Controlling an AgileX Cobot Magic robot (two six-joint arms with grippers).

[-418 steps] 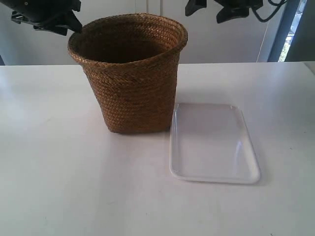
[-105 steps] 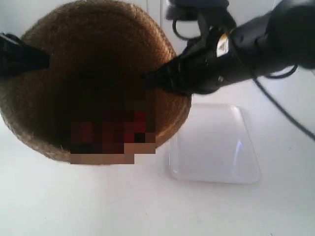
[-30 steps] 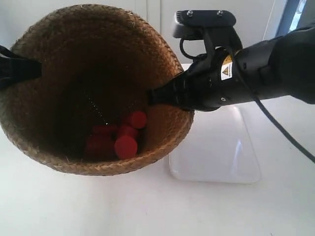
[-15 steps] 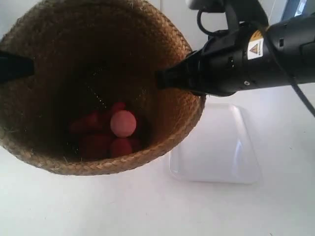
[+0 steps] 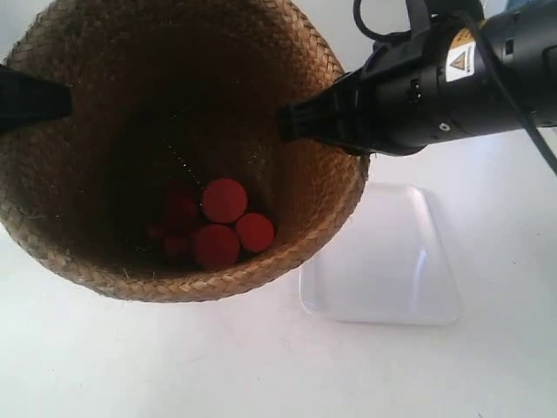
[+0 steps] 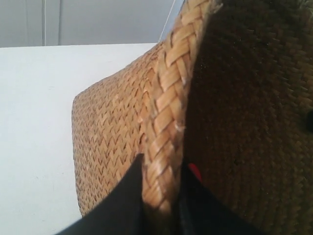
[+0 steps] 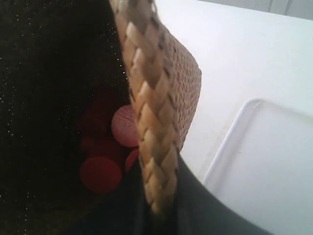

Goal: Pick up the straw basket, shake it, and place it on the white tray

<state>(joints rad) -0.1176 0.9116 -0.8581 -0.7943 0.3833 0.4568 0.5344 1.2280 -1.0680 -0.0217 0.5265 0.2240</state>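
This looks like a robotics lab or test bay: a plain white counter [image 5: 130, 374], pale flat wall panels [image 6: 98, 22] behind it, and a black robot arm [image 5: 452, 87] at the exterior view's right reaching in over the surface (a yellow triangular warning sticker [image 5: 459, 54] sits on its casing).

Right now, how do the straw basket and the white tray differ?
The straw basket is brown, braided and deep; the white tray is flat and shallow. The basket is held up tilted toward the exterior camera; the tray lies flat on the table. The basket holds red pieces; the tray shows none.
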